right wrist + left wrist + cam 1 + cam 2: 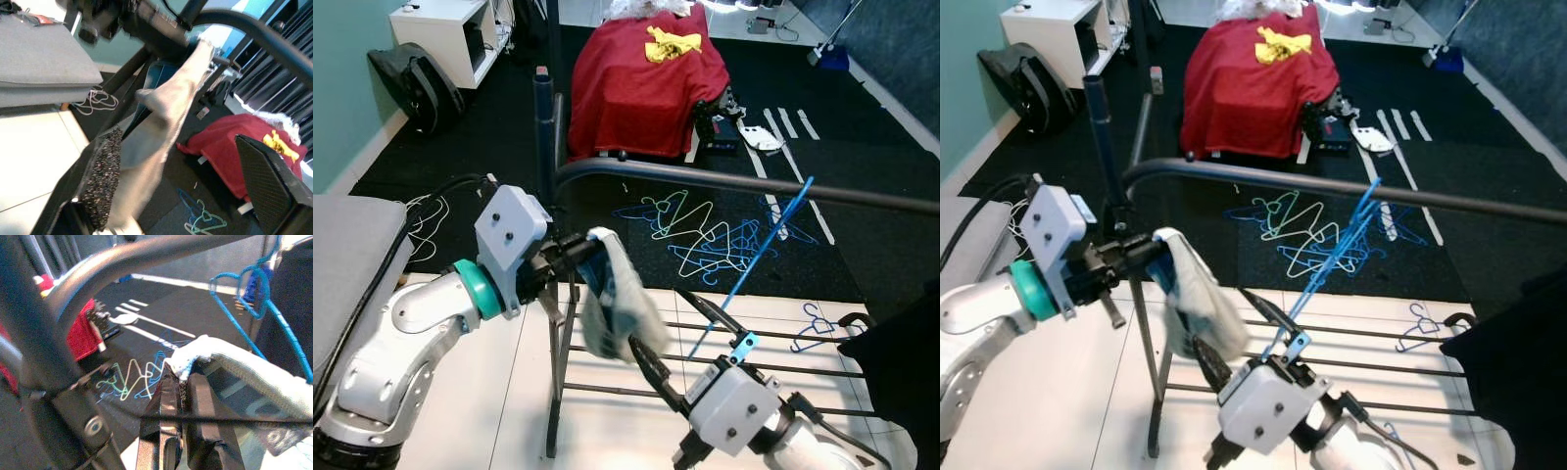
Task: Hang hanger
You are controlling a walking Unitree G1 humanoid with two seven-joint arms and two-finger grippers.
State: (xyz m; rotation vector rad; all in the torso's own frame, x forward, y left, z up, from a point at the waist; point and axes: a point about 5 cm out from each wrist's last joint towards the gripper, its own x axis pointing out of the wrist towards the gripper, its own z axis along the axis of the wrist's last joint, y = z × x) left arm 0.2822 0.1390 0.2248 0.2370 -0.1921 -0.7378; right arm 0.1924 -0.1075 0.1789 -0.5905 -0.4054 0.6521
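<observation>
Your left hand [576, 257] is clamped on the top edge of a pale cloth [619, 304], which hangs just below the dark curved rack rail [724, 182]. Your right hand [683, 338] sits lower, fingers spread apart, one finger near the cloth's bottom. A blue hanger [756, 259] leans up from that wrist toward the rail, hook end touching it. More hangers [705, 233] lie on the dark carpet beyond.

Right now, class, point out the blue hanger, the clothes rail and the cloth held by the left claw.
blue hanger [766, 240], left eye view, on its long straight arm.
clothes rail [724, 181], left eye view, on the horizontal bar.
cloth [617, 299], left eye view, on its hanging middle.
</observation>
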